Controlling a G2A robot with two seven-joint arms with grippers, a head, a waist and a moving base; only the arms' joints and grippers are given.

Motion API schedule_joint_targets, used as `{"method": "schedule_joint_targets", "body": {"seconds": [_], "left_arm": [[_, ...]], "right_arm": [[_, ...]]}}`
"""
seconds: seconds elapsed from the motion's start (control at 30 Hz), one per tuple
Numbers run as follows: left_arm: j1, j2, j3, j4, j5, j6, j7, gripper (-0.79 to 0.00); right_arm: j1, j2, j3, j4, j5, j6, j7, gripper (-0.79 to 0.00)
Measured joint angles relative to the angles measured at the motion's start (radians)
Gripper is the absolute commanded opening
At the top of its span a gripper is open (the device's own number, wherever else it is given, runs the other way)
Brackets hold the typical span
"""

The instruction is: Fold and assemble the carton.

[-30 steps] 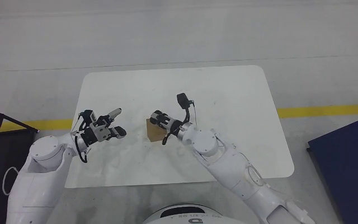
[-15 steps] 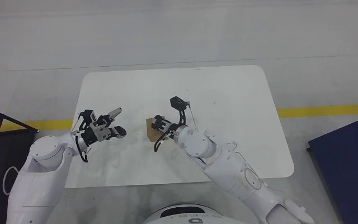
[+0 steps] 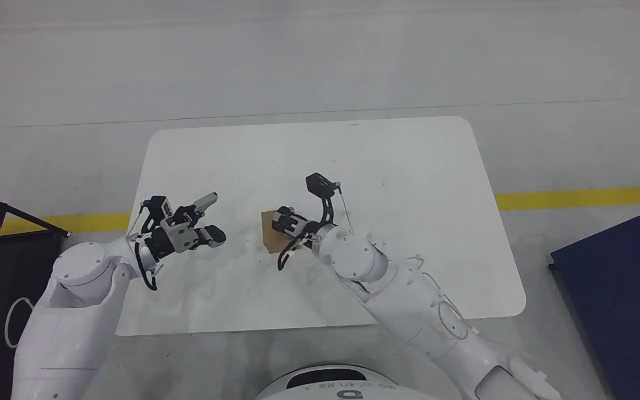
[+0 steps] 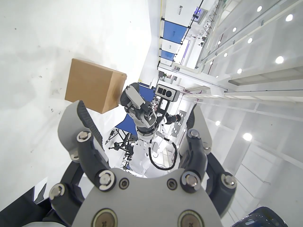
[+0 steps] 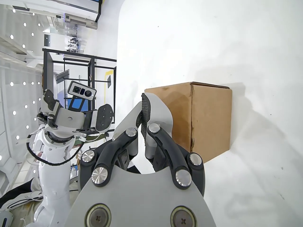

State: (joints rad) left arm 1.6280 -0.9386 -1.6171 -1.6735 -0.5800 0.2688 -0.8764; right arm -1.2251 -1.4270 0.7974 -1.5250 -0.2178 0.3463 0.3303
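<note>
A small brown carton [image 3: 268, 226] stands closed on the white table [image 3: 400, 170], near the middle. My right gripper [image 3: 287, 220] is shut with nothing between its fingers, and its tips are at the carton's top. The right wrist view has the carton [image 5: 203, 119] just beyond the shut right gripper [image 5: 144, 109]. My left gripper [image 3: 206, 218] hangs open a short way to the left of the carton, apart from it. In the left wrist view the carton [image 4: 92, 86] lies past the open left gripper [image 4: 139, 121], with the right gripper [image 4: 132, 98] touching its edge.
The table around the carton is bare white. A yellow floor line [image 3: 570, 198] runs behind the table's right edge. A dark blue panel [image 3: 610, 280] stands off the right side and a black frame [image 3: 20, 225] off the left.
The right arm shifted slightly to the left against the carton in the first half second, then stayed still. The left arm has not moved.
</note>
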Motion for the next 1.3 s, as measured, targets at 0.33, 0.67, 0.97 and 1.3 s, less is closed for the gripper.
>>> {"method": "schedule_joint_targets", "body": {"seconds": [0.33,0.67,0.97,1.3], "left_arm": [[0.000,0.000,0.000,0.000,0.000,0.000,0.000,0.000],[0.000,0.000,0.000,0.000,0.000,0.000,0.000,0.000],[0.000,0.000,0.000,0.000,0.000,0.000,0.000,0.000],[0.000,0.000,0.000,0.000,0.000,0.000,0.000,0.000]], "right_arm": [[-0.004,-0.003,0.007,-0.025,-0.018,0.014,-0.003,-0.785],[-0.015,-0.006,0.009,-0.044,-0.053,0.040,-0.034,-0.785],[-0.197,0.040,0.212,-0.182,-0.066,0.079,-0.097,-0.785],[-0.209,0.034,0.139,-0.122,-0.015,0.080,0.034,-0.785]]}}
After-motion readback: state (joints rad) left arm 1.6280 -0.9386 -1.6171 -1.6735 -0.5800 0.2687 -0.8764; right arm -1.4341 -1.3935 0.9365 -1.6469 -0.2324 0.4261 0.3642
